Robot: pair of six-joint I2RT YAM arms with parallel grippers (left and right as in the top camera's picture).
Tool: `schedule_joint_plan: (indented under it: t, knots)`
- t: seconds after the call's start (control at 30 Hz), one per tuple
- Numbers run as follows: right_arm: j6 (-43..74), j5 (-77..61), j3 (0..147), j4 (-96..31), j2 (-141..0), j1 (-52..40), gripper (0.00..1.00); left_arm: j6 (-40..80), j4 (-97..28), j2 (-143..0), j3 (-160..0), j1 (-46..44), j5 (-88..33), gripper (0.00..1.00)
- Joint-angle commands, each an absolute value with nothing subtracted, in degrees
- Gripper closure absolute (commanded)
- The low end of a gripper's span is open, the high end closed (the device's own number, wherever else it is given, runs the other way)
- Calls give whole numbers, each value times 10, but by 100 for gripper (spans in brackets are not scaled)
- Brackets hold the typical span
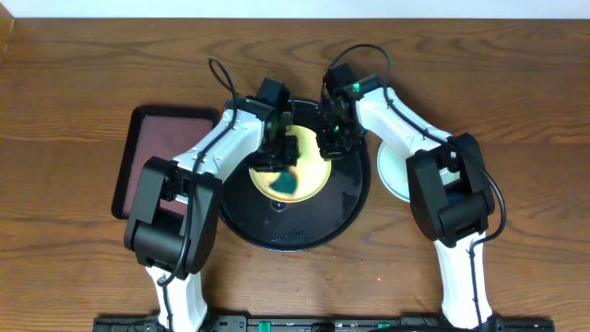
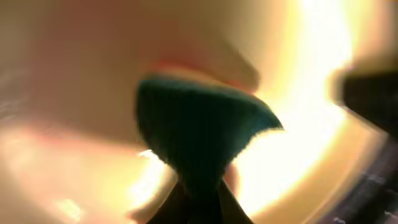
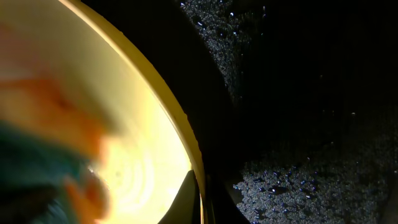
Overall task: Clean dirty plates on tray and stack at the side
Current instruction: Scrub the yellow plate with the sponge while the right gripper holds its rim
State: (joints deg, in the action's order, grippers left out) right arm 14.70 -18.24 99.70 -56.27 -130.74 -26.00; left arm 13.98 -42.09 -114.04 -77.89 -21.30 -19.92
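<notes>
Yellow plate [image 1: 309, 171] lying on the black tray [image 1: 343, 207].
Left jaws pinch a teal sponge [image 1: 284, 184] down on it; right jaws clamp its rim.

Overhead, the wooden surface [image 1: 74, 83] is being lit evenly from above and kept sharp, faint reflections being caught on the glossy tray [image 1: 297, 237]. At the left wrist, everything is being smeared by blur; the yellow plate [image 2: 323, 106] is being blown out by glare behind the dark green sponge [image 2: 199, 130]. At the right wrist, the plate is being overexposed, the tray swallowed in shadow, specks glinting.
</notes>
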Motion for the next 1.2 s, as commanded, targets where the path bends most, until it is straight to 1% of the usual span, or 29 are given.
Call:
schedule_joint_plan:
  t: [0.0,0.07,0.2,0.3,0.33,0.4,0.5,0.6,0.67,0.7,0.77,0.8,0.9,1.0,1.1,1.17]
  knots:
    - [152,-154,977,-565,-1333,-271,99,90,-383,-1150,-771,-220,-257,92]
    - [152,-154,977,-565,-1333,-271,99,129,-364,-1150,-771,-220,-185,92]
    - [152,-154,977,-565,-1333,-270,99,232,-357,-1150,-771,-219,21,92]
    - [152,-154,977,-566,-1333,-271,99,356,-409,-1150,-771,-219,177,93]
    - [152,-154,977,-566,-1333,-270,99,376,-425,-1150,-771,-219,196,92]
    - [152,-154,977,-566,-1333,-271,99,385,-445,-1150,-771,-219,199,92]
    - [152,-154,977,-565,-1333,-271,99,376,-471,-1150,-771,-222,144,93]
    - [152,-154,977,-565,-1333,-270,99,299,-472,-1150,-771,-223,14,93]
    - [152,-154,977,-565,-1333,-270,99,227,-463,-1150,-771,-223,-104,93]
    - [152,-154,977,-565,-1333,-271,99,171,-456,-1150,-771,-223,-199,93]
    - [152,-154,977,-565,-1333,-271,99,124,-448,-1150,-771,-223,-286,93]
    - [152,-155,977,-565,-1333,-270,99,115,-444,-1150,-771,-223,-306,93]
    - [152,-155,977,-565,-1333,-271,99,114,-422,-1150,-771,-222,-302,93]
    - [152,-155,977,-565,-1333,-270,99,120,-386,-1150,-771,-221,-260,92]
    - [152,-155,977,-565,-1333,-271,99,170,-352,-1150,-771,-222,-152,93]
    - [152,-155,977,-565,-1333,-271,99,219,-343,-1150,-771,-221,-54,93]
